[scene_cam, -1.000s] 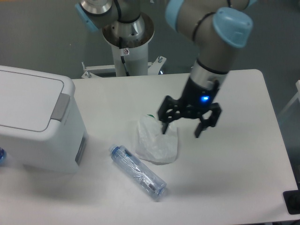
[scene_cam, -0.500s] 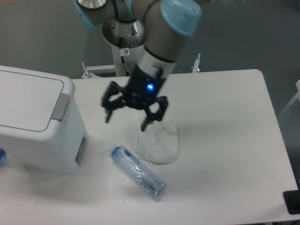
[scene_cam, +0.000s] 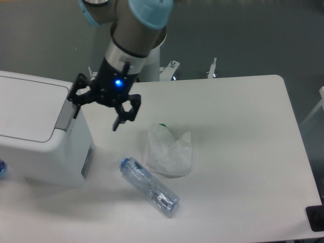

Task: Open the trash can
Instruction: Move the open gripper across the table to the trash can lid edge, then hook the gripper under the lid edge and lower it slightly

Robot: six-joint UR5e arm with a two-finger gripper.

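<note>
The trash can (scene_cam: pixel 35 136) is a large white boxy bin at the table's left, its flat lid down and its grey push tab (scene_cam: pixel 65 114) on the right edge of the lid. My gripper (scene_cam: pixel 96 120) hangs open just right of that tab, above the bin's right corner. One finger is near the tab and the other is over the table. Nothing is held between the fingers.
A crumpled whitish plastic bag (scene_cam: pixel 169 152) lies mid-table. A clear plastic bottle (scene_cam: pixel 149 186) lies on its side in front of it. The white table (scene_cam: pixel 243 152) ends at the right and front. The robot base (scene_cam: pixel 139 55) stands behind.
The gripper has swept left across the table, from above the plastic bag to the trash can's right edge beside the grey tab. It stayed open; nothing else moved.
</note>
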